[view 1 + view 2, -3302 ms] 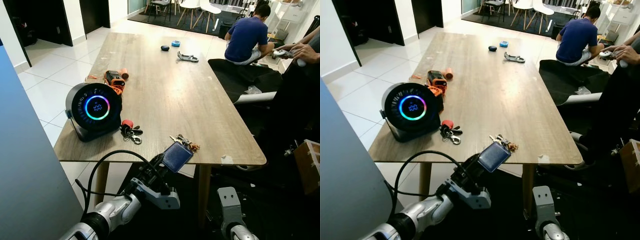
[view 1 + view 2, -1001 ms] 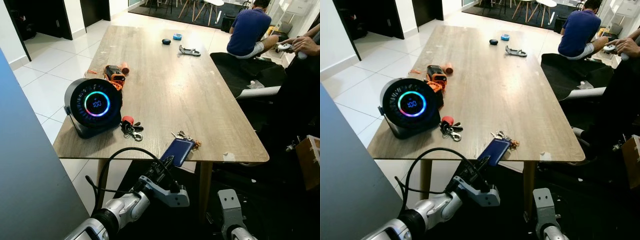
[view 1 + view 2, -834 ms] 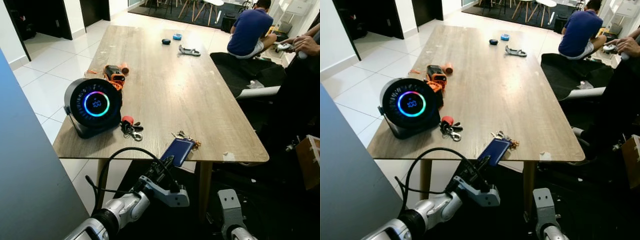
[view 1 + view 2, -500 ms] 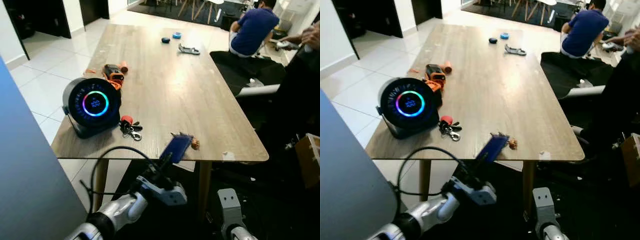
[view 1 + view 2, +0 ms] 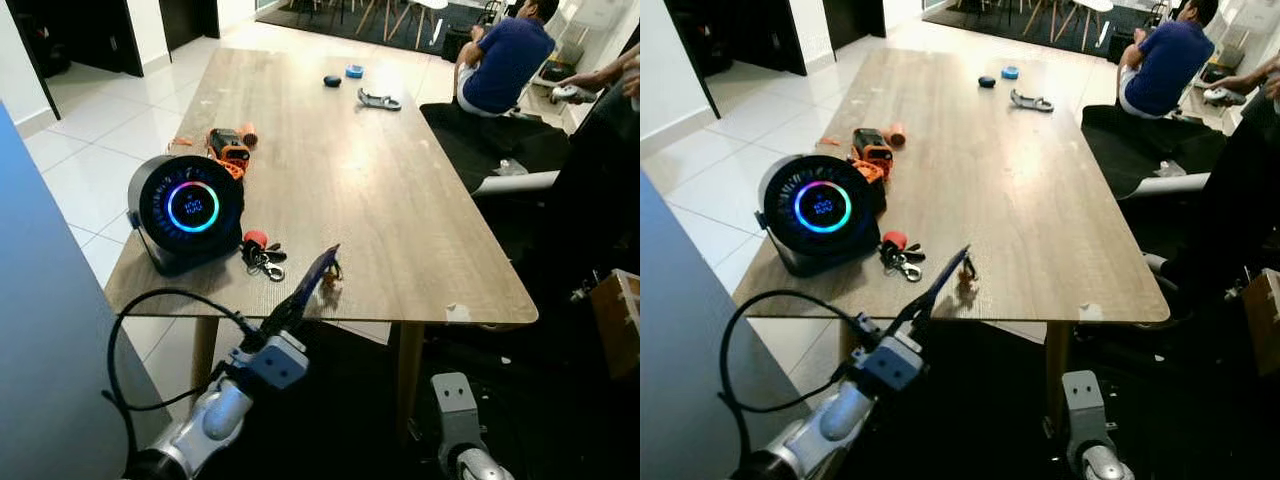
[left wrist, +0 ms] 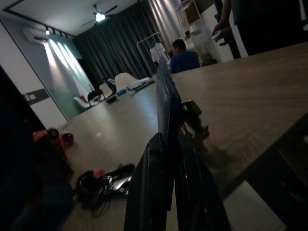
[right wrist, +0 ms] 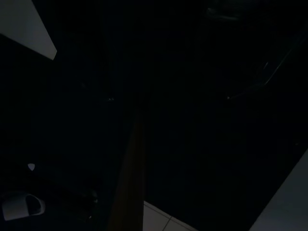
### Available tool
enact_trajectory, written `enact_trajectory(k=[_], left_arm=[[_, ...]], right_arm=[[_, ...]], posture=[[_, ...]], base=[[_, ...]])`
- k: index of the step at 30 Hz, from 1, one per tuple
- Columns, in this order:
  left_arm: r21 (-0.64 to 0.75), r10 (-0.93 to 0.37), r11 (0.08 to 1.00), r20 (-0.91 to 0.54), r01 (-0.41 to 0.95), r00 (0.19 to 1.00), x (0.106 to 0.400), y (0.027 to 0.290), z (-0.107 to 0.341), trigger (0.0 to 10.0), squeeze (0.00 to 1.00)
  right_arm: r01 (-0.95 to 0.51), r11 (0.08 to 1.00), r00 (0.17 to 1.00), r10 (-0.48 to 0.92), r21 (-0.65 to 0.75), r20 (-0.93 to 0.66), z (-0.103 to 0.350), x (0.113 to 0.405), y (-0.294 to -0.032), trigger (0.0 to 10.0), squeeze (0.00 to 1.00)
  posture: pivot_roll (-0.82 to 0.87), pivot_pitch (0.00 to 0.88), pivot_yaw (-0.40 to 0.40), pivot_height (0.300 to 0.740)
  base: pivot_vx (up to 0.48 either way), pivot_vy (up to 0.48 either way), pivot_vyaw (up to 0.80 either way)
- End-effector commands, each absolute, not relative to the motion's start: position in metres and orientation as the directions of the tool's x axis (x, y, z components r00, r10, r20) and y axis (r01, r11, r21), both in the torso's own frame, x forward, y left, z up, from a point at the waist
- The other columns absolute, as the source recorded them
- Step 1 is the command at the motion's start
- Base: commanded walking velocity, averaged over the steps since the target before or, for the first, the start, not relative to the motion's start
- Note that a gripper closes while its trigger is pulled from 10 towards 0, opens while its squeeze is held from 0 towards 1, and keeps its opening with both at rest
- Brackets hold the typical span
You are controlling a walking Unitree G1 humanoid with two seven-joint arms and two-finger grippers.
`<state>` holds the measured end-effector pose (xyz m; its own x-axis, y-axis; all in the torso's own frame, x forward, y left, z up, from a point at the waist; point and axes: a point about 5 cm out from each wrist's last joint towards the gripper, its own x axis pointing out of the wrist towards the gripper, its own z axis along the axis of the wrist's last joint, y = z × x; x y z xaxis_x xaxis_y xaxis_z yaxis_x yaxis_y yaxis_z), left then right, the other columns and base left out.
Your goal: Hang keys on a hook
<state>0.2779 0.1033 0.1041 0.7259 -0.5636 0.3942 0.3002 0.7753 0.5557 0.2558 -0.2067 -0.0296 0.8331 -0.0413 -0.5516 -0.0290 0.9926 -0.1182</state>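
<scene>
My left gripper (image 5: pixel 296 300) is shut on a flat blue key fob (image 5: pixel 316 273) that stands edge-on over the table's front edge. A small bunch of keys (image 5: pixel 329 271) dangles from the fob, just above the wooden table (image 5: pixel 380 200). In the left wrist view the fingers (image 6: pixel 149 192) clamp the blue fob (image 6: pixel 166 103), with the keys (image 6: pixel 195 122) beside it close to the tabletop. A second key bunch with a red tag (image 5: pixel 261 258) lies on the table to the left. My right arm (image 5: pixel 455 415) hangs idle below the table edge.
A round black fan with a glowing ring (image 5: pixel 189 209) stands at the table's front left. An orange tool (image 5: pixel 229 150) lies behind it, and small items (image 5: pixel 372 98) sit at the far end. People (image 5: pixel 505 60) are at the far right, beside a black chair (image 5: pixel 520 170).
My left arm has swung left with the blue fob, now turned edge-on. The keys came along, off their spot near the table's front edge. The camera also shifted a little.
</scene>
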Motion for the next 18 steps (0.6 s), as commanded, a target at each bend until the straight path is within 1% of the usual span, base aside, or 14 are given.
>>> enact_trajectory(k=[1,3,4,5,6,7,8,10,12,18], left_arm=[[0.542,-0.566,0.780,0.396,0.313,0.723,0.272,0.115,0.106,9.1,0.00],[0.539,-0.555,0.786,0.396,0.305,0.732,0.272,0.119,0.106,9.1,0.00],[0.533,-0.544,0.792,0.398,0.296,0.739,0.272,0.124,0.107,9.8,0.00],[0.533,-0.544,0.792,0.398,0.296,0.739,0.272,0.124,0.107,9.8,0.00],[0.514,-0.500,0.817,0.408,0.261,0.763,0.273,0.135,0.108,10.0,0.00],[0.495,-0.462,0.838,0.418,0.231,0.782,0.273,0.144,0.111,10.0,0.00],[0.495,-0.462,0.838,0.418,0.231,0.782,0.273,0.144,0.111,10.0,0.00],[0.452,-0.368,0.879,0.434,0.155,0.823,0.272,0.164,0.114,10.0,0.00],[0.434,-0.313,0.895,0.438,0.107,0.843,0.271,0.176,0.116,10.0,0.00],[0.421,-0.224,0.906,0.403,0.037,0.887,0.262,0.201,0.108,10.0,0.00]], right_arm=[[-0.027,0.993,0.812,-0.047,-0.118,-0.581,-0.036,0.248,-0.208,10.0,0.00],[-0.026,0.993,0.812,-0.047,-0.118,-0.581,-0.036,0.248,-0.208,10.0,0.00],[-0.026,0.993,0.812,-0.048,-0.118,-0.581,-0.036,0.248,-0.208,10.0,0.00],[-0.026,0.993,0.812,-0.048,-0.118,-0.581,-0.036,0.248,-0.208,10.0,0.00],[-0.024,0.993,0.812,-0.049,-0.118,-0.581,-0.036,0.248,-0.208,10.0,0.00],[-0.022,0.993,0.812,-0.051,-0.118,-0.581,-0.036,0.248,-0.208,10.0,0.00],[-0.022,0.993,0.812,-0.051,-0.118,-0.581,-0.036,0.248,-0.208,10.0,0.00],[-0.017,0.993,0.812,-0.056,-0.119,-0.582,-0.036,0.247,-0.210,10.0,0.00],[-0.016,0.993,0.810,-0.058,-0.121,-0.583,-0.037,0.246,-0.211,10.0,0.00],[-0.014,0.993,0.809,-0.060,-0.121,-0.585,-0.037,0.245,-0.211,10.0,0.00]], posture=[[0.07,0.116,-0.070,0.740],[0.07,0.116,-0.070,0.740],[0.07,0.116,-0.069,0.740],[0.07,0.116,-0.069,0.740],[0.07,0.115,-0.065,0.740],[0.07,0.115,-0.065,0.740],[0.07,0.115,-0.065,0.740],[0.08,0.115,-0.065,0.740],[0.08,0.115,-0.066,0.740],[0.08,0.115,-0.065,0.740]], base=[[0.000,0.000,0.00],[0.000,0.000,0.00],[0.000,0.000,0.00],[0.000,0.000,0.00],[0.000,0.000,0.00],[0.000,0.000,0.00],[0.000,0.000,0.00],[0.000,0.000,0.00],[0.000,0.000,0.00],[0.000,0.000,0.00]])
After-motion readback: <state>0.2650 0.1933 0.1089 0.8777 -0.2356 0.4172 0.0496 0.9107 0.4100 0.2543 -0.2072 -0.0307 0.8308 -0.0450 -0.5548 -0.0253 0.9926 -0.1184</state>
